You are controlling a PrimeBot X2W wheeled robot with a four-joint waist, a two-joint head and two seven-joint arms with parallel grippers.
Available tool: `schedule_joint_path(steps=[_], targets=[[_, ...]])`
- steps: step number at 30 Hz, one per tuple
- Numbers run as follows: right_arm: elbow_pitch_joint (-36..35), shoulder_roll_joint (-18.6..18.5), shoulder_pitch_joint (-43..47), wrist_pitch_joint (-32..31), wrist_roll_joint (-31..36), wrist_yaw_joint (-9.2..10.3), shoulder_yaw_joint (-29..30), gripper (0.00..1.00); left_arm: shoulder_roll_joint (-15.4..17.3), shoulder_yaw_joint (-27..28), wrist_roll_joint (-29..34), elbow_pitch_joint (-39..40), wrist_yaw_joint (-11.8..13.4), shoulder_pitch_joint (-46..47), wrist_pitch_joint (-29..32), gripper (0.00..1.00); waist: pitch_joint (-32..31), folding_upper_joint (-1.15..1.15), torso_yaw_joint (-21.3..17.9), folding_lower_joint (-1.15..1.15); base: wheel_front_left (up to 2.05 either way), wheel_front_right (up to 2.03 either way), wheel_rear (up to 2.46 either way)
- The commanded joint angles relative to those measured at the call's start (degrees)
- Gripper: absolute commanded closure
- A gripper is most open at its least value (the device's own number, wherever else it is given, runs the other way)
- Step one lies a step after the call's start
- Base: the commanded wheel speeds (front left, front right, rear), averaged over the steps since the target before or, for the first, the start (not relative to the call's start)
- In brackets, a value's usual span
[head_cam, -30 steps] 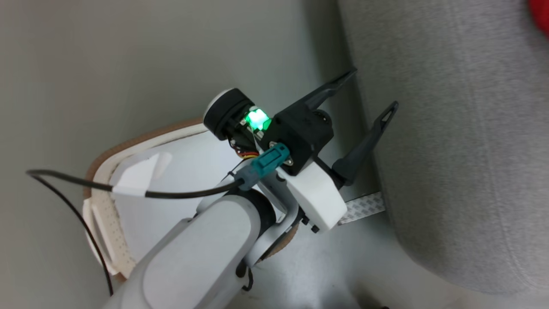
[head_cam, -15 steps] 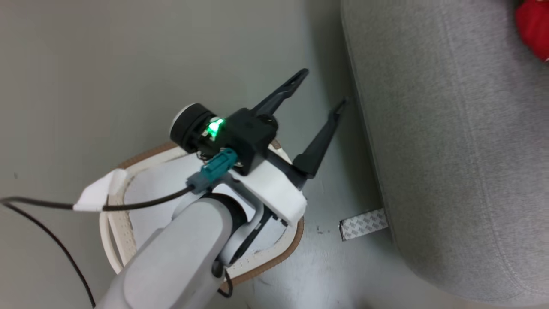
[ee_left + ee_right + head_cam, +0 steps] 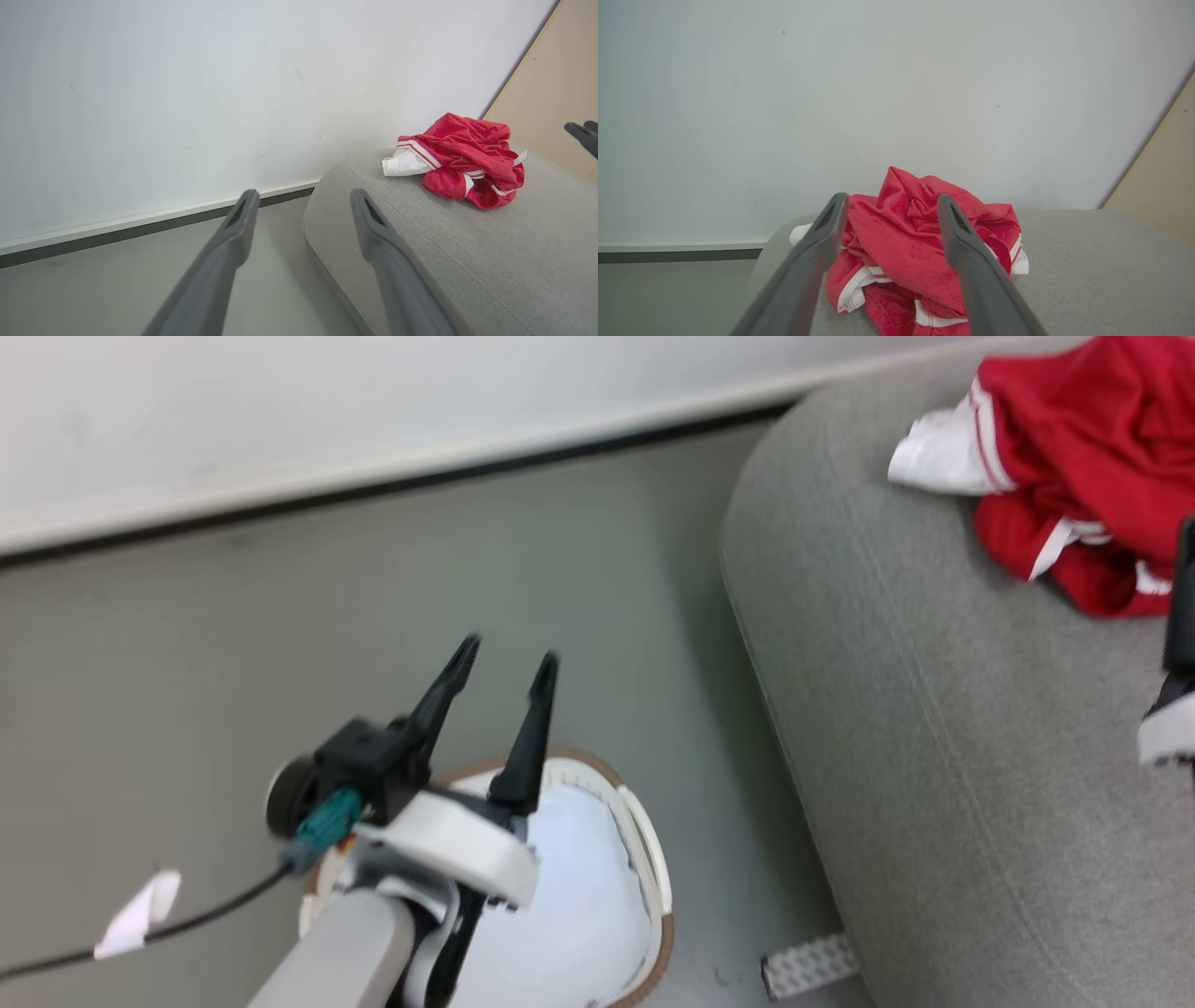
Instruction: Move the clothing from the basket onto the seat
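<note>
Since half a second ago the head camera has swung upward, bringing the white wall (image 3: 373,401) and the heap on the sofa into the picture. The left arm now points toward that wall rather than toward the sofa.

The grey floor (image 3: 373,616) runs up to the wall. The seat (image 3: 934,756) takes up the right side, and the basket (image 3: 651,863) stands on the floor just beside its rounded end.

The clothing (image 3: 1092,448) lies in a crumpled pile on top of the seat near the wall, with a white sleeve sticking out on the left.

The left hand (image 3: 509,651) hovers over the basket's far rim, fingers spread and holding nothing.

The right hand (image 3: 893,199) hangs above the seat, aimed at the clothing, its fingers parted and empty.

A small patterned tape strip (image 3: 808,963) lies on the floor against the seat's base.
</note>
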State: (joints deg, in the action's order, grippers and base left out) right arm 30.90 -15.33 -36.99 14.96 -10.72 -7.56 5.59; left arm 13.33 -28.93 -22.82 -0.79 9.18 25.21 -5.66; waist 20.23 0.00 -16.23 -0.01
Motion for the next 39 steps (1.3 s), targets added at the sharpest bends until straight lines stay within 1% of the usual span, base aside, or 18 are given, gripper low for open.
schedule_joint_path(steps=[1, 5, 12, 18, 21, 25, 31, 35, 36, 39], targets=[[-1.04, 0.10, 2.46, 0.10, 0.40, 0.14, -0.17, 0.00, 0.50, 0.28, -0.63, -0.47, 0.36, -1.80, -0.80, 0.00, -6.81, 0.00, 2.33, 0.01, 0.00, 0.00, 0.00], [-6.35, 2.27, 10.54, 0.11, 2.71, 0.15, -1.10, 0.00, 1.21, 1.24, -0.25, -2.63, 2.41, -6.89, -4.02, 0.00, -11.62, 0.00, 4.27, 0.01, 0.00, 0.00, 0.00], [-12.12, 6.17, 21.56, 0.10, 4.78, 0.15, -2.87, 0.00, 0.21, 3.29, -1.37, -6.08, 5.54, -15.25, -8.49, 0.00, -18.05, 0.00, 7.55, 0.01, 0.00, 0.00, 0.00], [-15.02, 9.35, 29.12, 0.10, 7.08, 0.15, -4.11, 0.00, -0.18, 6.47, -0.75, -7.51, 6.38, -20.78, -9.46, 0.00, -20.79, 0.00, 9.57, 0.01, 0.00, 0.00, 0.00], [-15.35, 10.33, 31.82, 0.11, 8.63, 0.15, -4.10, 0.00, -0.85, 9.05, 0.68, -6.64, 6.36, -22.89, -9.49, 0.00, -21.51, 0.00, 10.28, 0.01, 0.00, 0.00, 0.00], [-14.73, 11.42, 34.65, 0.12, 9.52, 0.15, -4.64, 0.00, -2.16, 11.89, 2.64, -6.74, 5.50, -25.62, -9.47, 0.00, -22.52, 0.00, 11.30, 0.01, 0.00, 0.00, 0.00], [-13.54, 12.30, 36.87, 0.12, 9.10, 0.15, -5.36, 0.00, -4.40, 14.98, 5.37, -7.28, 3.32, -27.97, -9.49, 0.00, -23.39, 0.00, 12.26, 0.01, 0.00, 0.00, 0.00], [-13.47, 12.51, 37.37, 0.12, 8.60, 0.15, -5.25, 0.00, -5.76, 16.37, 6.71, -7.78, 1.33, -28.40, -9.49, 0.00, -23.51, 0.00, 12.61, 0.01, 0.00, 0.00, 0.00], [-13.58, 12.44, 36.71, -0.01, 8.84, 0.00, -5.36, 1.00, -5.91, 16.27, 5.90, -7.85, 1.18, -27.93, -9.45, 1.00, -23.52, 0.00, 12.62, 0.01, 0.00, 0.00, 0.00], [-12.09, 12.63, 37.35, -0.35, 8.68, 0.00, -5.34, 1.00, -6.11, 15.84, 5.66, -9.21, 1.15, -28.41, -9.41, 1.00, -23.52, 0.00, 12.65, 0.01, 0.00, 0.00, 0.00]])
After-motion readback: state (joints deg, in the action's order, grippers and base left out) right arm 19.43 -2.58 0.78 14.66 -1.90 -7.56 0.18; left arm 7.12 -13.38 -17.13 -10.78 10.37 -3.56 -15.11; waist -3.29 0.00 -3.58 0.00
